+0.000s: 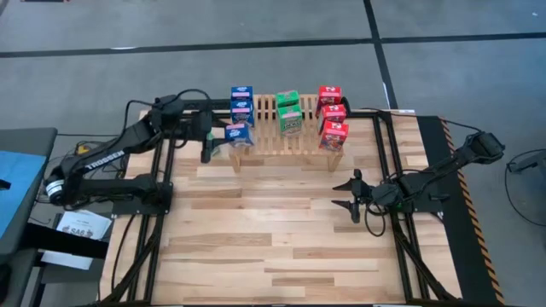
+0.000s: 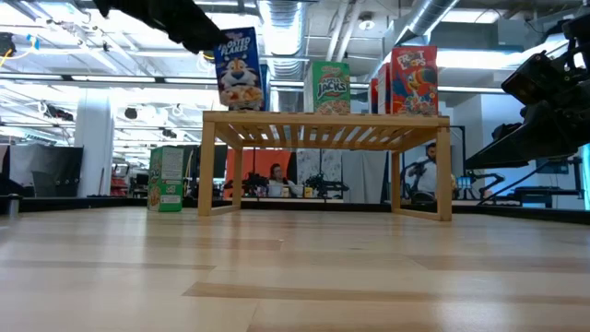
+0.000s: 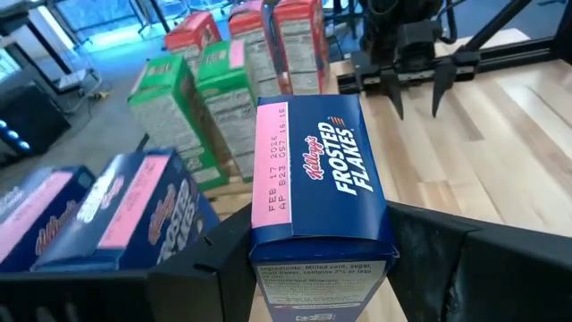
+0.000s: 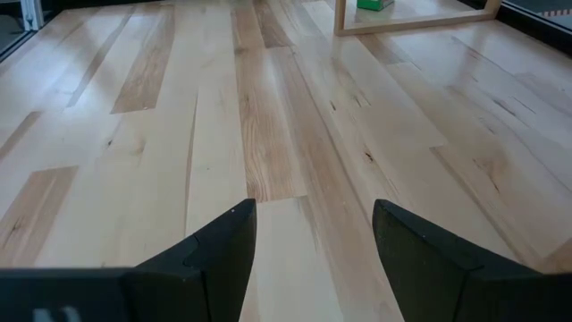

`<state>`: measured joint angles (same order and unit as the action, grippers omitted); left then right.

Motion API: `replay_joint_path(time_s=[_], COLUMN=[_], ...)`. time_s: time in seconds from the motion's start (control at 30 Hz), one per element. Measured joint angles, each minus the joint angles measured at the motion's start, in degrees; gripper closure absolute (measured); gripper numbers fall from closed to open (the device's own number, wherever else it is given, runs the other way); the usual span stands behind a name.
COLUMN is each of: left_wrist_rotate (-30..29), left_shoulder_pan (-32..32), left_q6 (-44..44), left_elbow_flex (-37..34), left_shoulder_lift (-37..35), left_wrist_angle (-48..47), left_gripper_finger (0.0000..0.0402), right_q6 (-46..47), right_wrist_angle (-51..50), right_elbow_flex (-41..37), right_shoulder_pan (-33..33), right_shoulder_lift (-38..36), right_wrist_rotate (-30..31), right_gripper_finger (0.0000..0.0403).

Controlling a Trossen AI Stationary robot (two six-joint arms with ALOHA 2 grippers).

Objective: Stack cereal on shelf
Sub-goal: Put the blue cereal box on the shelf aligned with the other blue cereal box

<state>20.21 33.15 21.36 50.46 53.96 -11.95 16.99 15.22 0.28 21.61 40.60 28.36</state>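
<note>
The wooden slatted shelf (image 1: 286, 136) stands at the table's far middle. On it are blue cereal boxes (image 1: 241, 101) on the left, green ones (image 1: 289, 111) in the middle and red ones (image 1: 331, 113) on the right. My left gripper (image 1: 220, 139) is at the shelf's near left corner, shut on a blue Frosted Flakes box (image 3: 313, 161), which stands upright there (image 2: 238, 69). Another green box (image 2: 166, 178) stands on the table beyond the shelf's left leg. My right gripper (image 1: 351, 194) is open, low over the table to the shelf's near right. My left gripper pinches the blue box between its two fingers (image 3: 214, 268), which lie on opposite sides of the end with the ingredients panel (image 3: 313, 273). The fingers come level from the table's left. The box is upright, its bottom at the shelf's top; whether it rests there I cannot tell.
Bare plank tabletop (image 1: 273, 230) spreads from the shelf to the near edge. Black frame rails (image 1: 153, 239) run along both sides. The right wrist view shows only planks under the open fingers (image 4: 223, 250) and the shelf's leg (image 4: 411, 22) farther off. People sit in the room beyond.
</note>
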Motion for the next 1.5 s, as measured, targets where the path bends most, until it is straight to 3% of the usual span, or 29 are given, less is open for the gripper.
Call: replay_joint_path(time_s=[0.8,1.23,1.5], left_wrist_rotate=[2.81,0.76,-0.84], left_shoulder_pan=[2.95,2.97,2.96], left_q6=[1.36,1.53,-0.47], left_elbow_flex=[0.13,0.04,0.02], left_shoulder_lift=[6.03,6.24,5.52], left_wrist_angle=[3.11,2.69,3.57], left_gripper_finger=[0.0215,0.0160,0.0152], right_q6=[0.01,0.00,0.00], right_wrist_angle=[-0.09,-0.17,-0.17], right_elbow_flex=[0.00,0.02,0.01], right_shoulder_pan=[0.01,-0.01,0.01], right_shoulder_lift=[-0.02,-0.02,-0.02], right_wrist_rotate=[0.01,0.02,0.02], right_gripper_finger=[0.0152,0.0152,0.0152])
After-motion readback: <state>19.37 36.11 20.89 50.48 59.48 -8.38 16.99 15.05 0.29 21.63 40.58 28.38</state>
